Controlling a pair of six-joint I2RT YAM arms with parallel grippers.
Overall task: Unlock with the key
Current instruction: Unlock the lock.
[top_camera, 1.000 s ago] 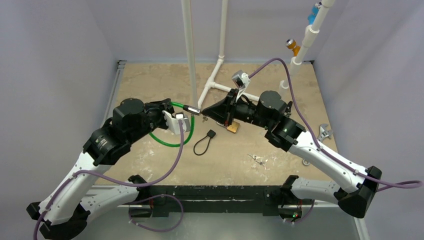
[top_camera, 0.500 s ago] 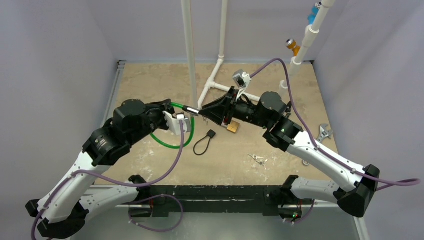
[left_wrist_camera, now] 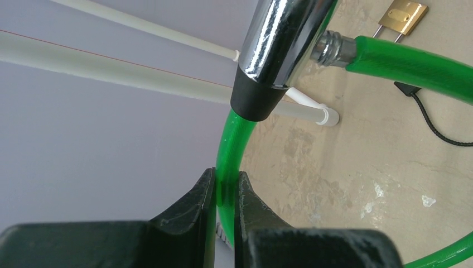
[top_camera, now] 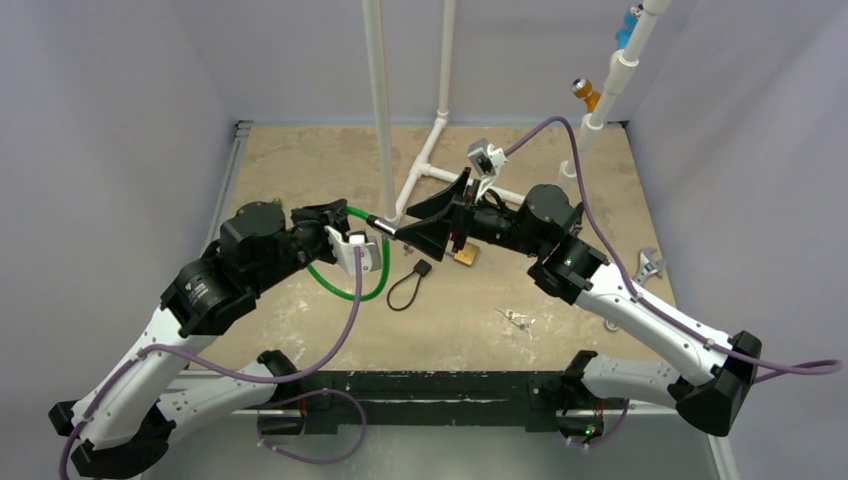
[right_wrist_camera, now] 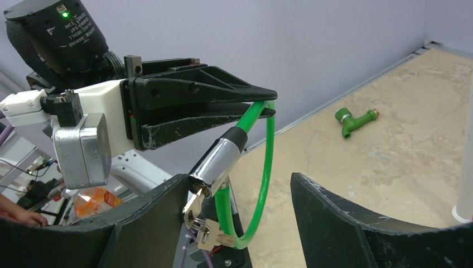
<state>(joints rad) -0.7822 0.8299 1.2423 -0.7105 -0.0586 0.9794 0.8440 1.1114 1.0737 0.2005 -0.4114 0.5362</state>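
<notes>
My left gripper (left_wrist_camera: 223, 181) is clamped on the thin green plastic-coated cable (left_wrist_camera: 390, 61) near its chrome lock cylinder (right_wrist_camera: 215, 162). A small metal key (right_wrist_camera: 193, 204) sits in the cylinder's end, with spare keys dangling from it. My right gripper (right_wrist_camera: 237, 177) gapes wide either side of the key, holding nothing. The risk I see is that turning the key twists the cylinder on its slim cable.

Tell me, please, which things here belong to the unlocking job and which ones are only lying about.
For the job: cable lock, key in it, left gripper holding the lock, right gripper open around the key.

Lying about: padlock, cord loop, wrench, green tap, pipes.
</notes>
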